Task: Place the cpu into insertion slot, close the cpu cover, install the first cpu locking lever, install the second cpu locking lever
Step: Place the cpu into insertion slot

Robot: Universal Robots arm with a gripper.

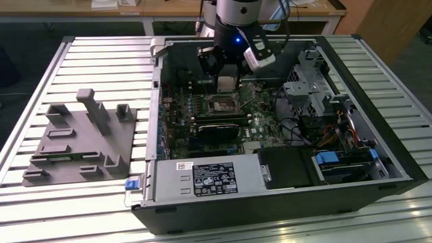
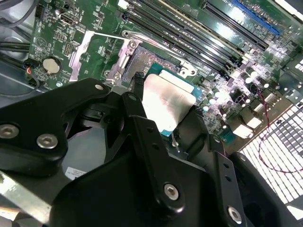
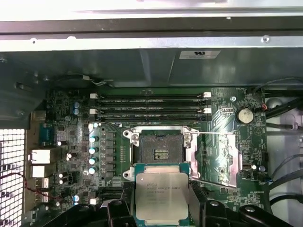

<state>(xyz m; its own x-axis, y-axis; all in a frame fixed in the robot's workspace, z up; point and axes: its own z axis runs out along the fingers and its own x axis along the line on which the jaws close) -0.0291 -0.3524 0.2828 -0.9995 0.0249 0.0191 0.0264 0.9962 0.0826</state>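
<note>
Grey plastic fixture block (image 1: 78, 139) sits on the slatted bench (image 1: 101, 55) near its edge at the exterior view's left, and the open computer case (image 1: 270, 207) fills most of the rest. Inside, the gripper (image 1: 227, 83) hangs over the motherboard (image 1: 182, 114), fingers pinched on the edges of the cpu (image 3: 162, 196). The chip's held just short of the bare insertion slot (image 3: 161, 152). The cpu cover (image 3: 222, 158) is flipped open right beside it.

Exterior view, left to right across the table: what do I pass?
Grey moulded holder → case's left wall → socket → silver drive cage. The gripper, holding the chip, sits over the socket's place in the order, so it's left out.
</note>
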